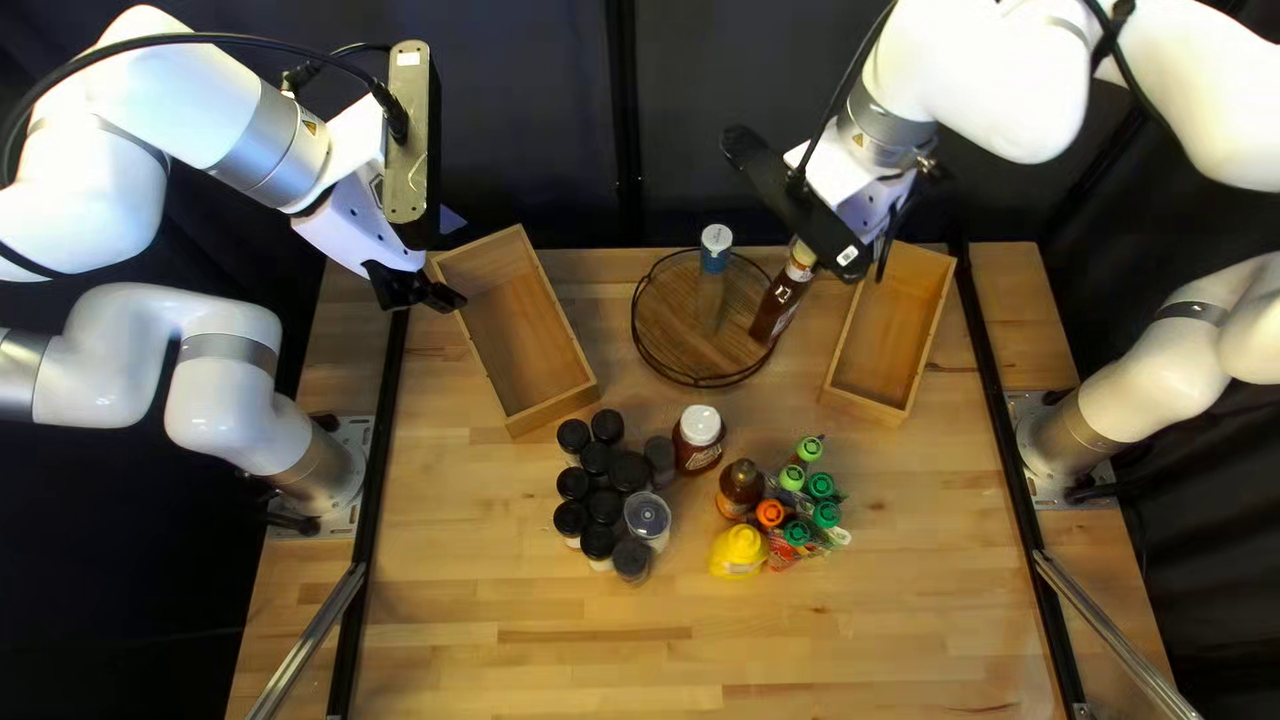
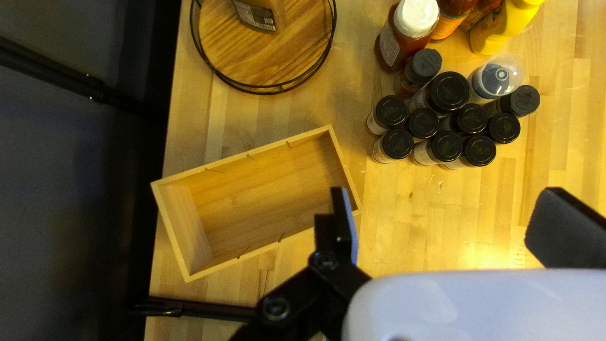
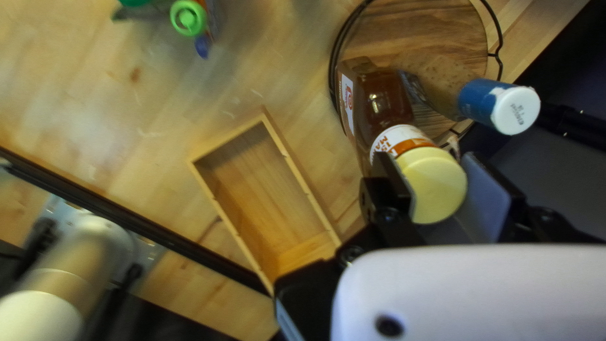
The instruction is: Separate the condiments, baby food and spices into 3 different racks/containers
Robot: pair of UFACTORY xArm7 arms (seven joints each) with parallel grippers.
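Observation:
My right gripper (image 1: 808, 248) is over the right edge of the round wooden tray (image 1: 667, 327). In the right wrist view the right gripper (image 3: 439, 183) is shut on the yellow cap of a brown sauce bottle (image 3: 375, 101), which leans above the tray; whether its base touches is unclear. A blue-capped bottle (image 1: 715, 254) stands on the tray. My left gripper (image 1: 416, 291) hangs by the left wooden box (image 1: 514, 320); in its wrist view the left gripper (image 2: 442, 221) is open around nothing. Black-capped spice jars (image 1: 600, 500), a white-lidded jar (image 1: 699, 427) and condiment bottles (image 1: 787, 514) are grouped mid-table.
The right wooden box (image 1: 891, 327), which has nothing in it, stands right of the round tray. A yellow bottle (image 1: 736, 551) is at the condiments' near side. Black rails (image 1: 380, 467) run along both sides of the table, and a dark curtain (image 1: 547, 120) hangs behind.

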